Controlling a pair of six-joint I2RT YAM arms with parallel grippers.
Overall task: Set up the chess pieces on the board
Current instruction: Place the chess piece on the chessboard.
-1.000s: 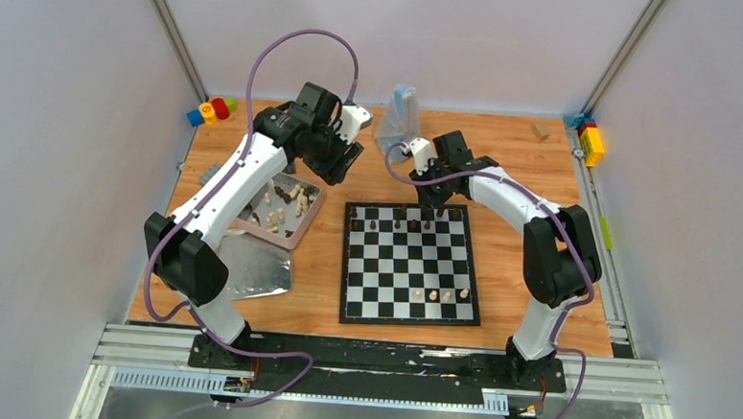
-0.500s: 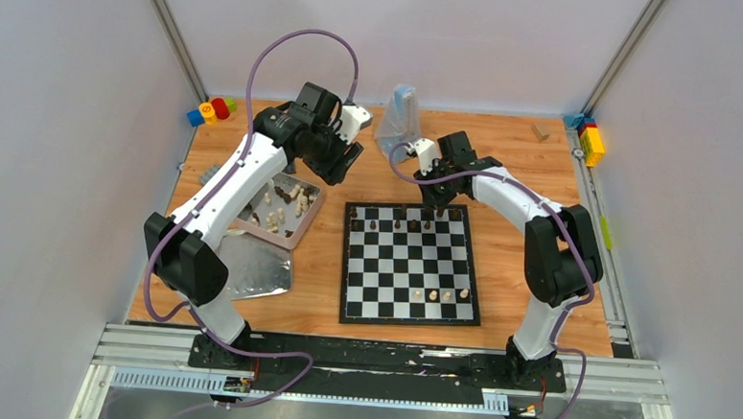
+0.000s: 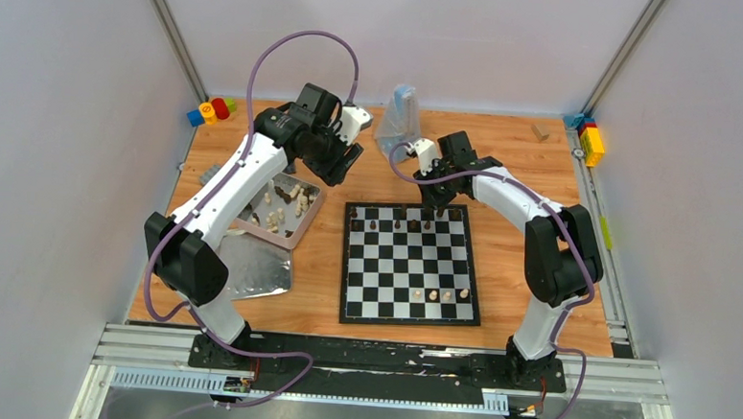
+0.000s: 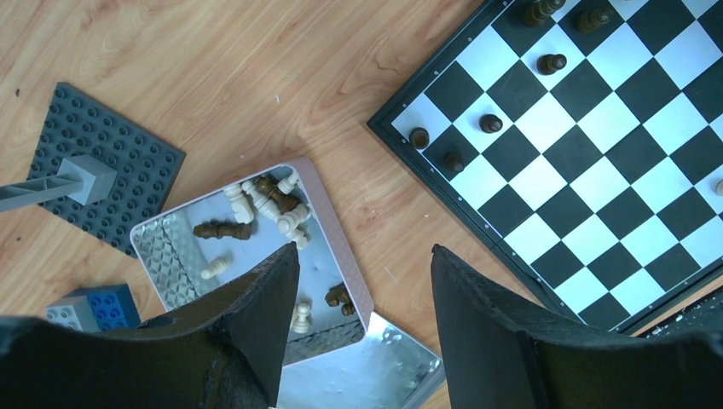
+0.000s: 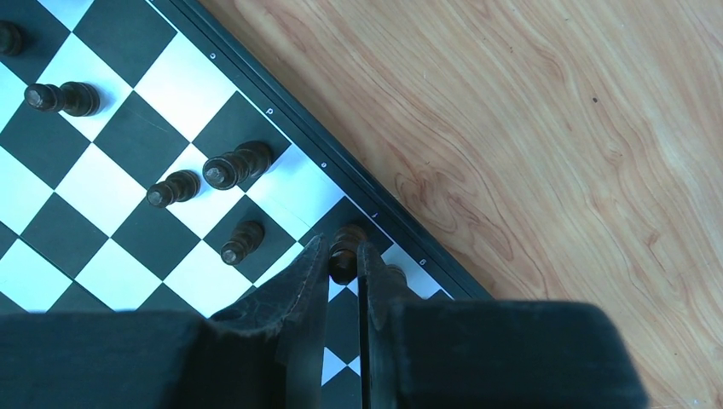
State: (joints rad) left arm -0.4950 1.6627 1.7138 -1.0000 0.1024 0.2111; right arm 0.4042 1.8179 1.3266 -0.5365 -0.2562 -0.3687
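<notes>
The board (image 3: 411, 264) lies in the middle of the table. Several dark chess pieces (image 5: 222, 170) stand in its two far rows, and four cream chess pieces (image 3: 439, 295) near its front. My right gripper (image 5: 343, 256) is shut on a dark piece (image 5: 348, 234), held upright over a square at the board's far edge. My left gripper (image 4: 363, 250) hangs open and empty, high above the corner of a silver tin (image 4: 334, 230). The tin holds loose cream and dark pieces (image 4: 268, 200).
The tin's lid (image 3: 254, 266) lies in front of the tin. A dark grey studded plate (image 4: 128, 196) and a blue brick (image 4: 107, 307) sit beside it. A plastic bag (image 3: 399, 115) stands behind the board. Coloured bricks (image 3: 212, 110) lie at the back corners.
My right gripper has edged slightly to the right along the board's far edge with the dark piece in it. The left arm has not moved.
</notes>
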